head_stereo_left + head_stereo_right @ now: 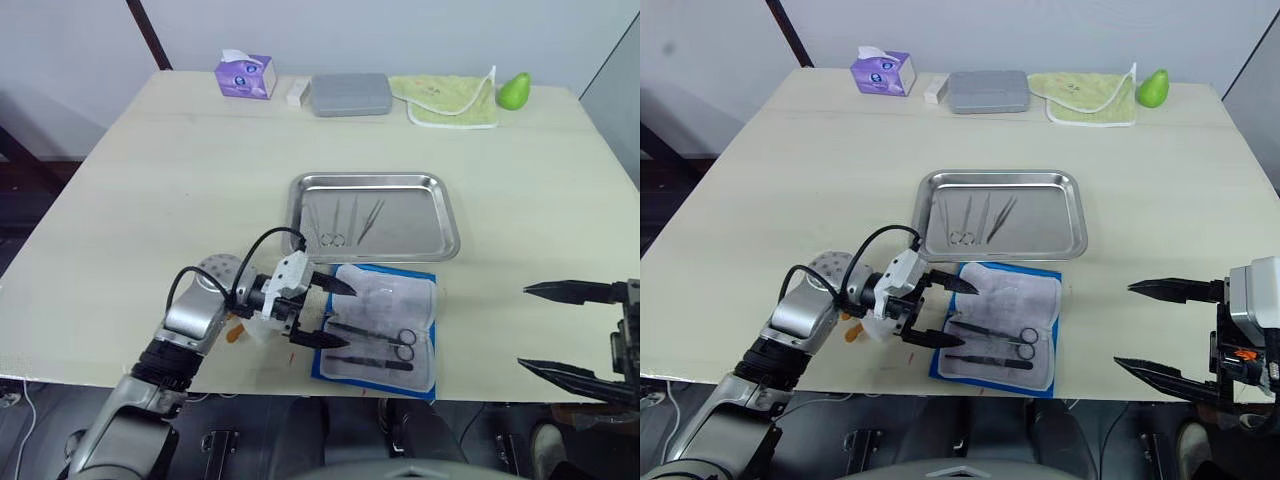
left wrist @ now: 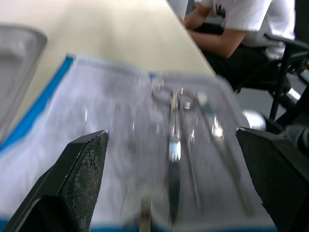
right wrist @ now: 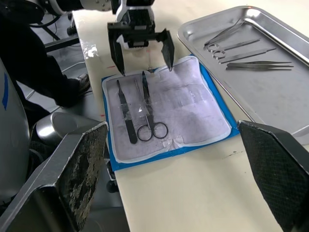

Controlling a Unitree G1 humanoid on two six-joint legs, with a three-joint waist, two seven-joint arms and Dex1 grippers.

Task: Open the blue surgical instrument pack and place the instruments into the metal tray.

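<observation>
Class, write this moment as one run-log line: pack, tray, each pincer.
pack: open, instruments left inside | tray: holds some instruments | left pincer: open at pack's edge | right pincer: open, off to the side

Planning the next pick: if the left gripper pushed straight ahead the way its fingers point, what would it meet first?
Probably the ring-handled scissors lying on the opened blue pack's pale lining: the open left gripper faces them, though how near is unclear.

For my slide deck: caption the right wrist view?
Left claw open over the unfolded pack; some instruments already in the tray.
</observation>
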